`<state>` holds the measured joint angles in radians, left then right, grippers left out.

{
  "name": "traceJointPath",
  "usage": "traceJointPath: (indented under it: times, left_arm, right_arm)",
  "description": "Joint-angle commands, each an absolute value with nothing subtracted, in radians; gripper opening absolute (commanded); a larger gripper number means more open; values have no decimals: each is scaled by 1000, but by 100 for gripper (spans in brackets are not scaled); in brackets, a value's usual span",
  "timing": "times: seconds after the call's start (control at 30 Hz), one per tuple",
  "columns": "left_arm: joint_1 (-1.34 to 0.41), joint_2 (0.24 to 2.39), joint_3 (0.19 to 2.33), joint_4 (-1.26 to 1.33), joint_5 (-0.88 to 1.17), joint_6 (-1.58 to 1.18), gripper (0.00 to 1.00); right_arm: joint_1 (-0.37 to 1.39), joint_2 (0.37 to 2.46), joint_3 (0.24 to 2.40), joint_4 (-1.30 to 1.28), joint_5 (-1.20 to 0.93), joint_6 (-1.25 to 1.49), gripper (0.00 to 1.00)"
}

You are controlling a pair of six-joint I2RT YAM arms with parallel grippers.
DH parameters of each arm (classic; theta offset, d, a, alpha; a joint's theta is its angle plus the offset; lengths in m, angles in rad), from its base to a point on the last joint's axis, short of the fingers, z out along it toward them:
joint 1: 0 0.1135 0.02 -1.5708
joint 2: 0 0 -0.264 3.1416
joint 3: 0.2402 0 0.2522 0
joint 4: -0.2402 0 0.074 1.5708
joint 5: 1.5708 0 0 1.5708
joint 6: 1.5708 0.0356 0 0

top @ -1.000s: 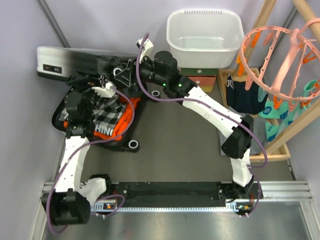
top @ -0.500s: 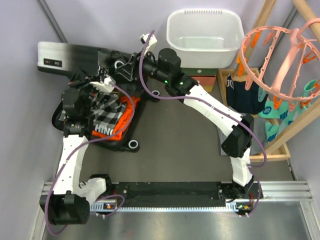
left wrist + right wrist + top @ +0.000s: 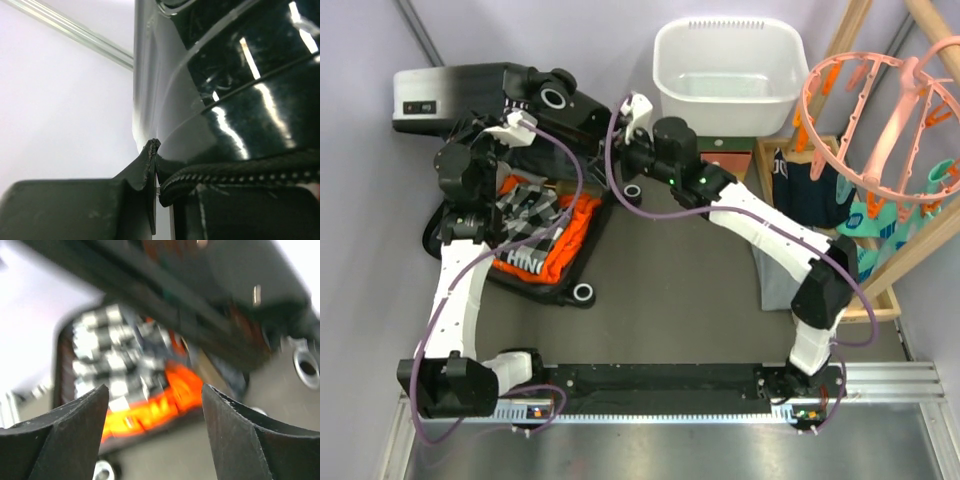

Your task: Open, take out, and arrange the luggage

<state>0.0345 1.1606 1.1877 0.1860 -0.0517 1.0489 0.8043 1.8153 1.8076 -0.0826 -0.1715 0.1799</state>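
Observe the luggage (image 3: 470, 85): a glossy, ribbed hard shell, black fading to white, standing open at the far left of the bench (image 3: 680, 290). Its lid is tilted up toward the wall. Its lower half lies flat and holds a black-and-white checked cloth (image 3: 525, 215) with an orange garment (image 3: 578, 222) beside it. The left gripper (image 3: 517, 122) is clamped on the lid's zippered rim. The right gripper (image 3: 155, 392) hangs near the lid's right corner, its fingers spread apart and gripping nothing, with the packed clothes blurred beyond it.
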Motion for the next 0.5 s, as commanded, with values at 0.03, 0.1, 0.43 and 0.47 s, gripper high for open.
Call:
traceJointPath:
  times: [0.03,0.1,0.43,0.47]
  left_arm:
    - [17,1239,1272,202,-149,833,0]
    - [6,1259,1302,204,-169,830,0]
    - [-41,1373,1402,268,-241,868,0]
    - [-44,1377,1404,276,-244,876,0]
  right_arm:
    - [827,1672,1677,-115,-145,16,75]
    - [847,1681,1666,-141,-199,-64,75]
    - [1011,1887,1687,-307,-535,-702,73]
    - [1022,1891,1683,-290,-552,-734,73]
